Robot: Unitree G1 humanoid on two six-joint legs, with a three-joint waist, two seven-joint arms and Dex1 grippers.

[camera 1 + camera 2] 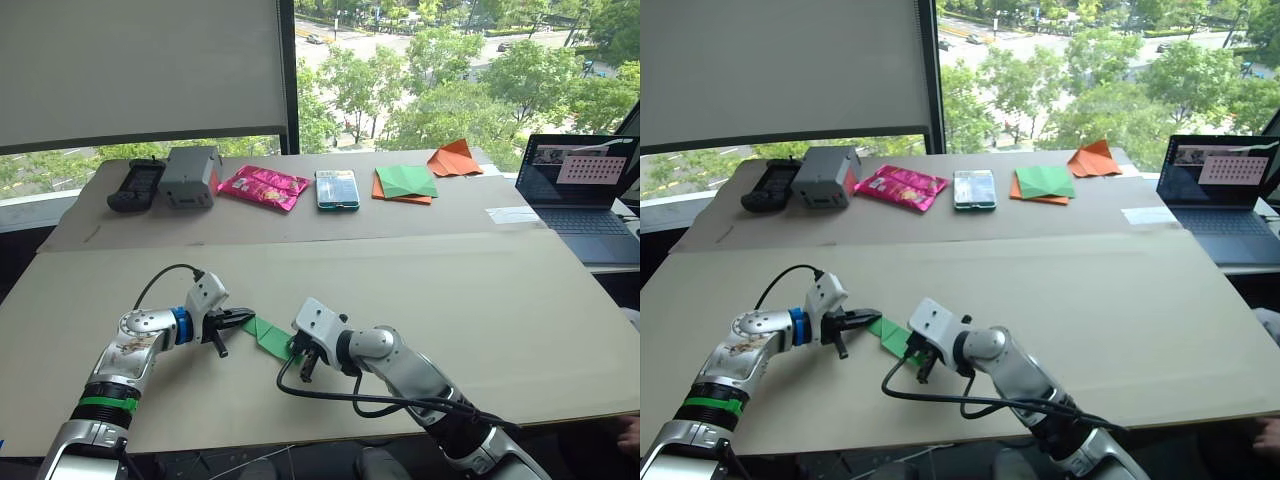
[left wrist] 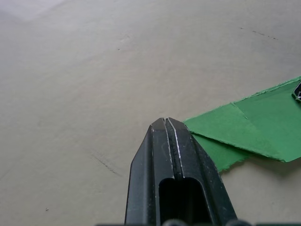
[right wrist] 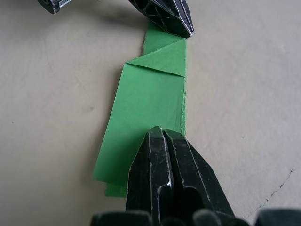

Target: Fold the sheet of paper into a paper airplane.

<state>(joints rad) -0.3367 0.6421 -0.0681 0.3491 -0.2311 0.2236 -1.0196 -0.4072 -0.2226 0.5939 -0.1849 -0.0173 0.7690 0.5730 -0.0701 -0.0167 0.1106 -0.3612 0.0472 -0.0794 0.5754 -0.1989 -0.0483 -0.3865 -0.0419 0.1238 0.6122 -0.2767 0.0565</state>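
Note:
The sheet of paper (image 1: 268, 336), bright green, lies flat on the near cardboard table (image 1: 480, 300), folded into a narrow creased strip (image 3: 150, 99) with a triangular flap at its left end. My left gripper (image 1: 247, 316) is shut, and its tip (image 2: 164, 121) rests at that left end, on the paper's corner (image 2: 254, 125). At the strip's right end my right gripper (image 3: 162, 134) is shut, with its fingers lying on top of the paper. In the right wrist view the left gripper's fingertips (image 3: 164, 16) cover the far end of the strip.
On the back table stand a black controller (image 1: 135, 185), a grey box (image 1: 190, 175), a pink packet (image 1: 264, 186), a flat plastic case, a green-and-orange paper stack (image 1: 405, 183) and an orange pointed paper shape (image 1: 455, 158). A laptop (image 1: 580, 190) sits far right. A black cable (image 1: 330, 395) loops under my right arm.

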